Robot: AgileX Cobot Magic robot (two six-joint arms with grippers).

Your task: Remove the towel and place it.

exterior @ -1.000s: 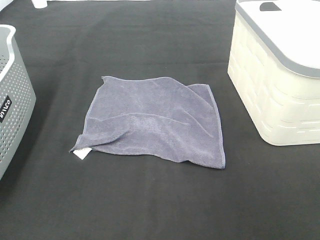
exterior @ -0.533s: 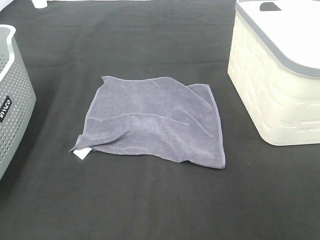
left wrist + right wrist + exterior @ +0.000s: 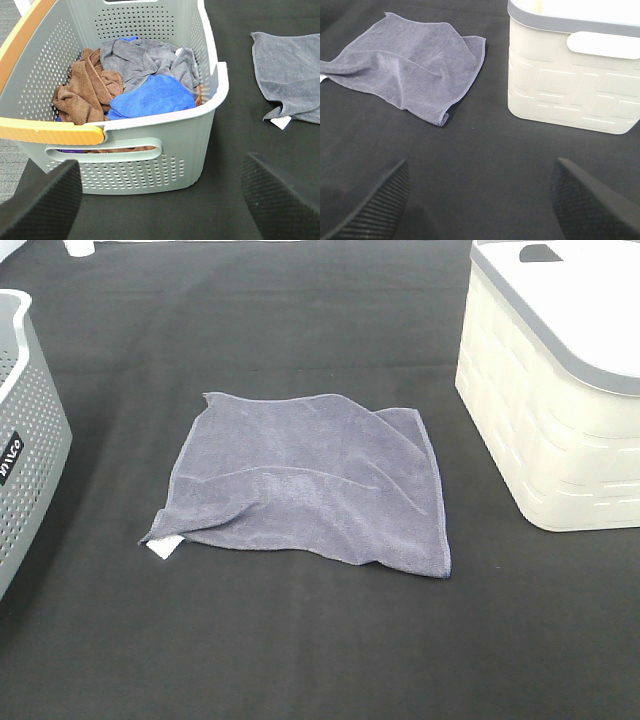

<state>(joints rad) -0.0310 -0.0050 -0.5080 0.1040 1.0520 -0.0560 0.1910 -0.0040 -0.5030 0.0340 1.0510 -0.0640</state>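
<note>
We see the greyish-purple microfibre towel (image 3: 308,482) lying spread on the black cloth-covered table (image 3: 300,640), a few creases running across it, one corner folded over slightly and a small white tag (image 3: 162,546) poking out at its near left corner. To the left of the towel stands a grey perforated plastic basket (image 3: 25,440) with an orange-trimmed rim, well apart from the towel; in the left wrist view we find it holding a brown cloth (image 3: 85,92), a grey cloth (image 3: 145,60) and a blue cloth (image 3: 152,95). To the right of the towel stands a cream plastic bin with a grey rim (image 3: 555,400), also apart from it. Our left hand (image 3: 160,200) hangs near the grey basket with its fingers spread wide and nothing between them. Our right hand (image 3: 480,205) hangs over the bare table near the cream bin, likewise spread wide and empty.
</note>
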